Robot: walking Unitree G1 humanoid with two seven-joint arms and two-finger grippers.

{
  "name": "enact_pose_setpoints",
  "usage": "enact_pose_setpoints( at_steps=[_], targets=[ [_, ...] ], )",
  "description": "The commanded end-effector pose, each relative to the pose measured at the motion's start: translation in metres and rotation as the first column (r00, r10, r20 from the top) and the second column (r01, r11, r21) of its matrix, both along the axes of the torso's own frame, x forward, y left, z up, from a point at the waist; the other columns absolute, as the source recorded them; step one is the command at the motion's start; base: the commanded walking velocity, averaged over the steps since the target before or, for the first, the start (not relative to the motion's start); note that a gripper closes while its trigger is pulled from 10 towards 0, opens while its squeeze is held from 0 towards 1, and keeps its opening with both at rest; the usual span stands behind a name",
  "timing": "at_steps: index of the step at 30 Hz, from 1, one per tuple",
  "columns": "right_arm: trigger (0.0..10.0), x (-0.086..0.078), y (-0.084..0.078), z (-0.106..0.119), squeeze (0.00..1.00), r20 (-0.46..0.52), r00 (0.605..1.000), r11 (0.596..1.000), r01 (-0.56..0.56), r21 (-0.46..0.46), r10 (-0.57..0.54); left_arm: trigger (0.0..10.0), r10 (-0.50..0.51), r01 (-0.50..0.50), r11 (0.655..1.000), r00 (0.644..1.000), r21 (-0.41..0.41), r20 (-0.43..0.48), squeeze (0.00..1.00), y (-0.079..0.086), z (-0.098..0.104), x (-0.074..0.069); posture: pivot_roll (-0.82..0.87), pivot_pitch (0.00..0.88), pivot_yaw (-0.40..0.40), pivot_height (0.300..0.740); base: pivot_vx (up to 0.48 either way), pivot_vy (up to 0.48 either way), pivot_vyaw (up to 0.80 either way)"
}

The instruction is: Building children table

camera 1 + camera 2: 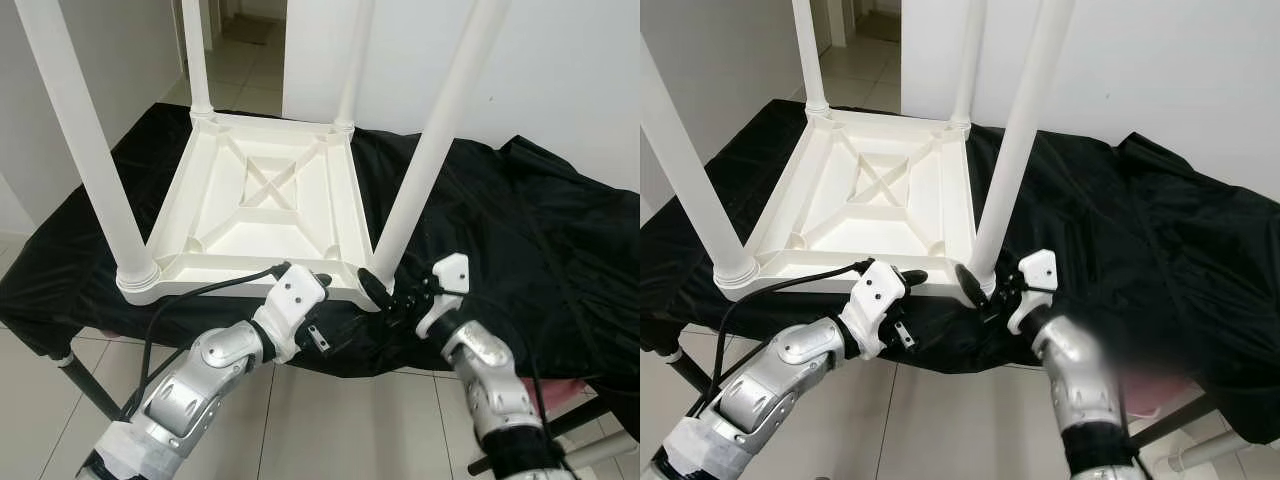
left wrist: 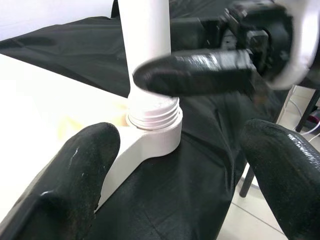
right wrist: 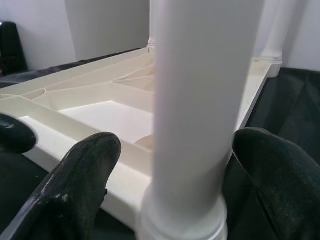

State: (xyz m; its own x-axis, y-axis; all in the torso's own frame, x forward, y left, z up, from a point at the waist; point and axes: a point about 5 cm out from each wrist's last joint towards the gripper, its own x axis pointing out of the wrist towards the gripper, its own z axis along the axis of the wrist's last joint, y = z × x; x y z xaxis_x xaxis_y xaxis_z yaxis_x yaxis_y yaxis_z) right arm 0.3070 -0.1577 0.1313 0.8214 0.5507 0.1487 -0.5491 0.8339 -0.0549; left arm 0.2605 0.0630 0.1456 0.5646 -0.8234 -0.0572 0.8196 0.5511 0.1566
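While it lies upside down on the black cloth-covered tabletop (image 1: 520, 210):
table: white plastic children's table (image 1: 255, 205), legs up
right gripper (image 1: 385, 290): fingers spread around near-corner white round leg (image 1: 425, 160), contact unclear
left gripper (image 1: 320, 283): fingers released, beside that corner

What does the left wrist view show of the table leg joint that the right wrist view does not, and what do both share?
Left wrist view alone: the screw thread at the leg's foot, not fully sunk into the corner socket, with a right gripper finger across the leg. Right wrist view alone: the ribbed underside of the upturned tabletop and two far legs beyond it. Shared: the same near white leg standing between open black fingers, over the black cloth.
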Motion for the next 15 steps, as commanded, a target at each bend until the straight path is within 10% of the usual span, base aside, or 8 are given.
enact_pose_setpoints(
  at_steps=[1,7,8,13,14,15],
  targets=[
    [10.0,0.005,-0.002,0.0,0.0,-0.002,1.0,1.0,-0.021,-0.014,0.021,10.0,-0.153,0.154,0.988,0.988,0.012,-0.02,0.0,-0.004,0.001,-0.007,0.05,0.0,-0.051,0.74,0.0,0.0,0.0],
    [10.0,0.021,0.0,0.001,0.0,-0.013,0.999,0.997,-0.052,-0.049,0.051,10.0,-0.146,0.146,0.989,0.989,0.017,-0.012,0.0,-0.003,0.002,-0.005,0.07,0.0,-0.054,0.74,0.0,0.0,0.0],
    [5.4,0.025,0.001,0.0,0.0,-0.027,0.998,0.996,-0.061,-0.059,0.059,10.0,-0.142,0.142,0.99,0.99,0.019,-0.008,0.0,-0.003,0.002,-0.005,0.07,0.0,-0.058,0.74,0.0,0.0,0.0],
    [4.1,0.026,0.003,-0.005,0.0,-0.049,0.995,0.993,-0.086,-0.077,0.082,10.0,-0.135,0.135,0.991,0.991,0.021,-0.006,0.0,-0.002,0.003,-0.005,0.08,0.0,-0.061,0.74,0.0,0.0,0.0],
    [1.3,0.027,0.003,-0.006,0.0,-0.054,0.994,0.992,-0.096,-0.082,0.092,10.0,-0.132,0.133,0.991,0.991,0.021,-0.006,0.0,-0.002,0.003,-0.005,0.08,0.0,-0.061,0.74,0.0,0.0,0.0],
    [1.3,0.027,0.003,-0.006,0.0,-0.054,0.994,0.992,-0.096,-0.082,0.092,10.0,-0.132,0.133,0.991,0.991,0.021,-0.006,0.0,-0.002,0.003,-0.005,0.08,0.0,-0.061,0.74,0.0,0.0,0.0]
  ],
)
